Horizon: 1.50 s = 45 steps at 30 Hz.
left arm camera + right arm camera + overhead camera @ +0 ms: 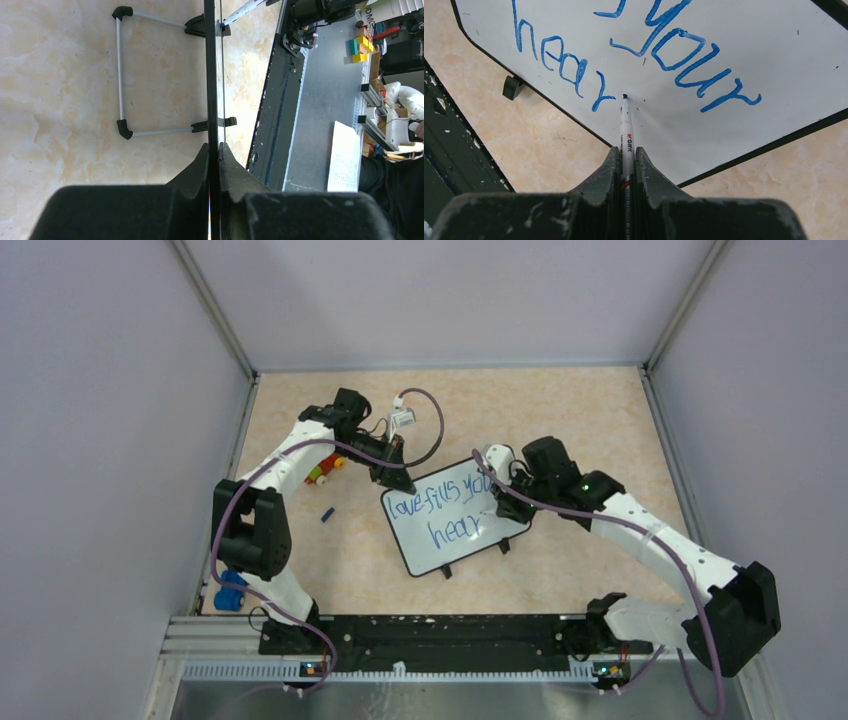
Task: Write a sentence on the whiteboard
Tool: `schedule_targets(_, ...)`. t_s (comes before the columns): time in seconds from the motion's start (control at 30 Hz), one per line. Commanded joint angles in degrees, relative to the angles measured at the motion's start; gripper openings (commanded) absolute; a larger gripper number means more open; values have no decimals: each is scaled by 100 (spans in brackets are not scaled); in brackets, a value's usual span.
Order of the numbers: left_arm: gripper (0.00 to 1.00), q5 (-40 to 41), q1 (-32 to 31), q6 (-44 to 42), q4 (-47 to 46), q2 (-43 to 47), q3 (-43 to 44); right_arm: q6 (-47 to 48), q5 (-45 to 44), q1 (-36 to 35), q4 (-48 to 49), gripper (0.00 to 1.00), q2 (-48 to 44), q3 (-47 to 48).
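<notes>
The whiteboard (476, 542) lies tilted on the table between my arms, its black feet toward the near side. The sentence (440, 502) in blue reads "love fills your" above "hear". My left gripper (397, 480) is shut on the board's far-left edge. In the left wrist view that black frame (212, 75) runs edge-on between the jaws of the left gripper (214, 150). My right gripper (625, 152) is shut on a white marker (625, 131). Its blue tip touches the whiteboard (744, 45) just right of the "r" of "hear" (559, 65).
A small blue cap (327, 514) lies left of the board. Coloured blocks (324, 471) sit under the left arm, and a blue object (230, 595) is at the near-left corner. The black base rail (440, 630) runs along the near edge. Grey walls enclose three sides.
</notes>
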<state>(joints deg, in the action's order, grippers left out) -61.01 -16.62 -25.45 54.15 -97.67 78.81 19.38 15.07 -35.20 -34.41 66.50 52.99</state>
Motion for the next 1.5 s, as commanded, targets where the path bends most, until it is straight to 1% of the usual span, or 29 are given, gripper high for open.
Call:
schedule_targets(0.0,0,-145,-34,-144,10,26,119,-18,-173,165,328,0,124,90)
schedule_targets(0.27,0,-165,-34,-144,18,-22,157,216,-7,694,128,0,-12,24)
schedule_targets(0.5,0,-180,-34,-136,24,-54,166,273,86,804,58,0,-67,63)
schedule_targets(0.77,0,-186,-34,-124,15,-20,153,277,847,795,-314,0,-42,598)
schedule_targets(1.13,0,-184,-30,-134,22,-36,169,266,720,795,-64,0,214,658)
schedule_targets(1.33,0,-166,-33,-143,18,-40,147,323,675,785,66,0,397,581)
schedule_targets(1.47,0,-170,-34,-142,10,-48,149,393,615,787,37,0,353,446)
